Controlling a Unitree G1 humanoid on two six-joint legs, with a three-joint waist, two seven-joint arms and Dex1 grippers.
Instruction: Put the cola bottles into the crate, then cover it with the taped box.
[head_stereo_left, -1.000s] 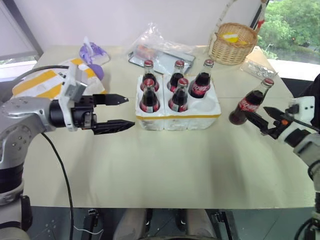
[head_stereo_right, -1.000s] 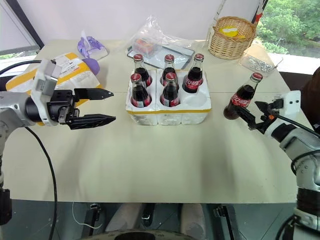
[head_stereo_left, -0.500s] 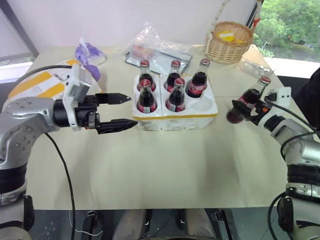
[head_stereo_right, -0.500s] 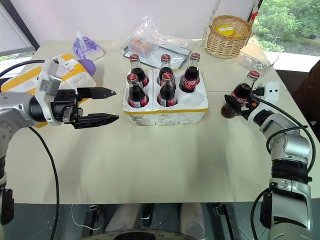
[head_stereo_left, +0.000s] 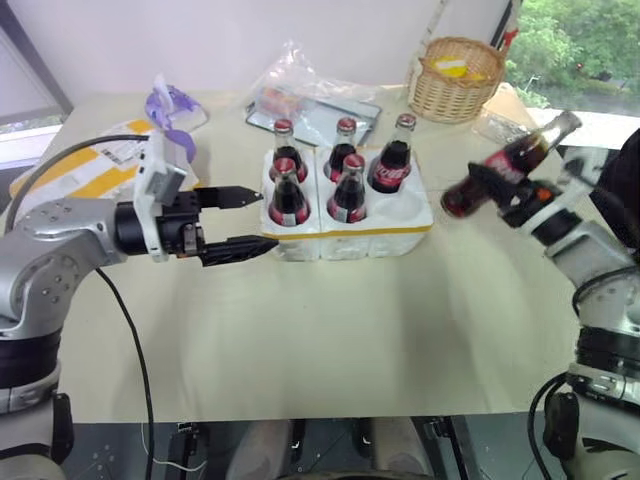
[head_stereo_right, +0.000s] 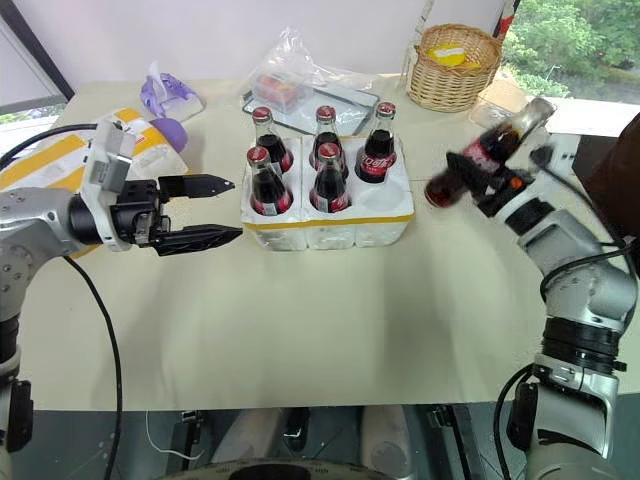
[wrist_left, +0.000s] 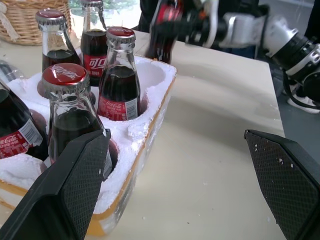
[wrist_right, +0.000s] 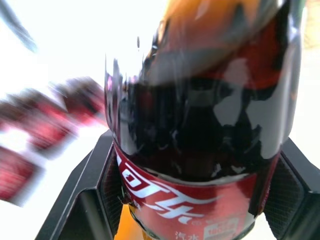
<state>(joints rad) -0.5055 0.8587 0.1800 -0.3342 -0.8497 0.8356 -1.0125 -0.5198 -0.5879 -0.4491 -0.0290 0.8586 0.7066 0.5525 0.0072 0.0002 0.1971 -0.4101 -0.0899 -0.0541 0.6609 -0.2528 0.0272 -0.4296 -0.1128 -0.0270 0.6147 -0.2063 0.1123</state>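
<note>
Cola bottle — now airborne, tilted

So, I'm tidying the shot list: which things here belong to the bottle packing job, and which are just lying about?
Belongs to the job:
- cola bottles
- crate
- taped box
- tilted bottle held off the table by the right gripper

Lying about:
- wicker basket
- plastic bag
- purple item

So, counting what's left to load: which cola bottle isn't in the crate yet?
The tilted cola bottle held off the table by the right gripper; the other five stand upright in the crate.
</note>
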